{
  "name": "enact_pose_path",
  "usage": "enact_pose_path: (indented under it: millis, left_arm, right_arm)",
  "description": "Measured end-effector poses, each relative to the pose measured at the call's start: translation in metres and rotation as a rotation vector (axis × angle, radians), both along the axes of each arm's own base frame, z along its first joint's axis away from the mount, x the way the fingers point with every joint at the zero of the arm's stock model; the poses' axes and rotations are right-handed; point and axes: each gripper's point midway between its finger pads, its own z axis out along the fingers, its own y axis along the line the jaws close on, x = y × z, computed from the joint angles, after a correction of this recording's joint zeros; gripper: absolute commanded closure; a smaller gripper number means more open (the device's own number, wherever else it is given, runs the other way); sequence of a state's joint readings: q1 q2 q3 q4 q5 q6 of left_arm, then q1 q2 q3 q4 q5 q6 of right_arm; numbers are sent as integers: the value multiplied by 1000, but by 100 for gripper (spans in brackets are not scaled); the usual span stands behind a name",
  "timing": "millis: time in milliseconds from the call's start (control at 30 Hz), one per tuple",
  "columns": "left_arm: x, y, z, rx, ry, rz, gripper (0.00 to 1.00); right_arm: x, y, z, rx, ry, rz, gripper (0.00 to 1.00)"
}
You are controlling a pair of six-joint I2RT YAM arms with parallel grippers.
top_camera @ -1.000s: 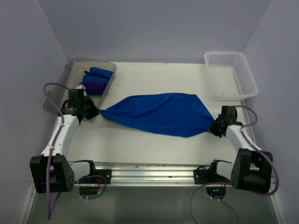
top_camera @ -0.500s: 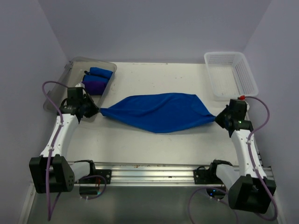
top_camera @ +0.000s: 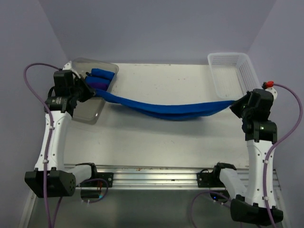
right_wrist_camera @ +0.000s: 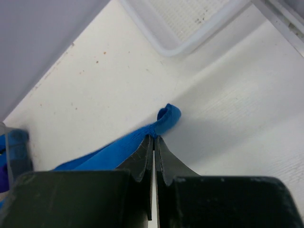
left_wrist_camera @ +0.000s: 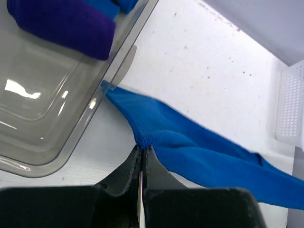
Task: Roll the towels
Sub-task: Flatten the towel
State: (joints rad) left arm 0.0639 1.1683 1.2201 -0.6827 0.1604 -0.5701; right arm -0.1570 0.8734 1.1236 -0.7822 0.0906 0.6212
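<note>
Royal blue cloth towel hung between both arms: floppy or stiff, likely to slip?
Probably floppy: the royal blue cloth towel sags mid-span between the left pincer and right pincer. Unlikely to slip: its bunched ends sit in shut jaws.

Light is bright, even and diffuse in all three views, falling from above, with a faint lilac cast off the walls. In the top view the stretched blue towel [top_camera: 171, 110] throws only a pale, soft-edged shadow on the table [top_camera: 156, 142]. In the left wrist view white glare patches sit on the clear tray [left_wrist_camera: 42, 118], up and left of the left gripper [left_wrist_camera: 143, 151]. Its dark fingers [left_wrist_camera: 124, 173] are underexposed and soft, and the towel edge up and left of their tips looks slightly smeared. In the right wrist view a broad grey shadow lies to the right of the right gripper [right_wrist_camera: 154, 140], whose fingers [right_wrist_camera: 140, 159] read almost black, and the far left edge is blurred.
</note>
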Motion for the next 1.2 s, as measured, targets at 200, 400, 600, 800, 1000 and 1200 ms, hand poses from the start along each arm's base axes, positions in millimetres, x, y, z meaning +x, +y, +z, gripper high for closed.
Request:
enact_pose_path:
  millis: [200, 400, 600, 800, 1000, 1200]
  left_arm:
    - [-8, -1, 75, 19, -151, -17, 100]
    - [-43, -3, 151, 42, -330, -21, 100]
    - [-94, 0, 184, 67, -436, 16, 100]
    - [-137, 7, 174, 67, -471, 84, 100]
    - [-155, 14, 193, 66, -523, 143, 100]
    - [-192, 19, 234, 71, -679, 188, 100]
  right_arm:
    - [-32, -2, 62, -41, -128, -33, 100]
    - [-80, -2, 100, -80, -252, -74, 100]
    - [-113, 3, 106, -65, -289, -83, 100]
    - [-145, 6, 147, -70, -393, -84, 100]
    - [-202, 2, 214, -108, -594, -122, 100]
    - [-251, -16, 238, -157, -681, -179, 100]
